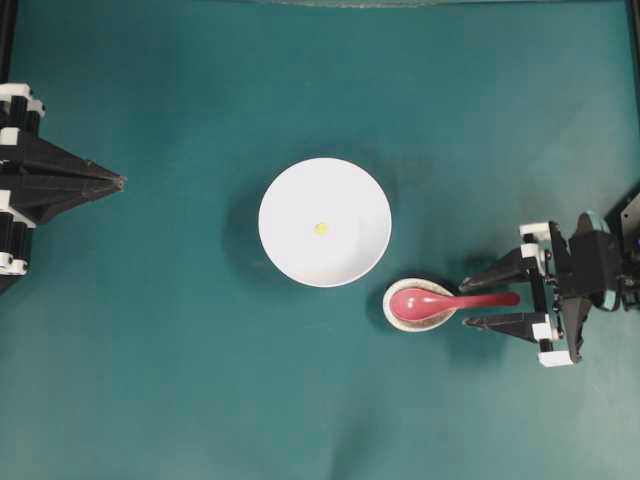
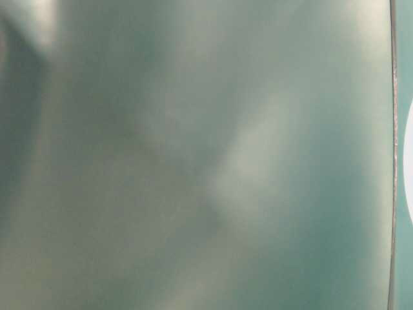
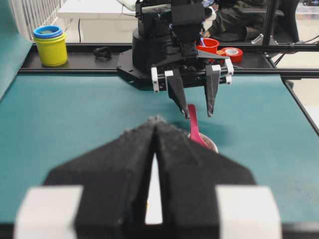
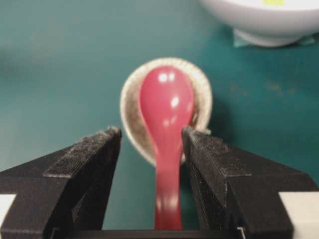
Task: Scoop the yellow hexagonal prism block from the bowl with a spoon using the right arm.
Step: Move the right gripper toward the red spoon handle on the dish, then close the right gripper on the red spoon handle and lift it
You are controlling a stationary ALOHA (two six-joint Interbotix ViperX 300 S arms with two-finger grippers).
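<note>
Your right gripper (image 1: 478, 299) sits wide open, jaws either side of the spoon (image 1: 440, 301) handle, not pinching; yellow block (image 1: 321, 228) lies mid-bowl (image 1: 290, 190), at 10 o'clock from the spoon; left gripper (image 1: 118, 182) is closed, empty.

Your yellow hexagonal prism block (image 1: 321, 229) sits tiny and bright near the middle of the bowl (image 1: 290, 250), a big plain white round dish upright on the table. Just beside the bowl lies the spoon (image 1: 430, 302), glossy pink-red, its oval scoop facing up, its short straight handle pointing away from the bowl. Your right arm's tool (image 1: 475, 303) stands wide, one black finger on each side of that handle, neither clearly touching it.
</note>
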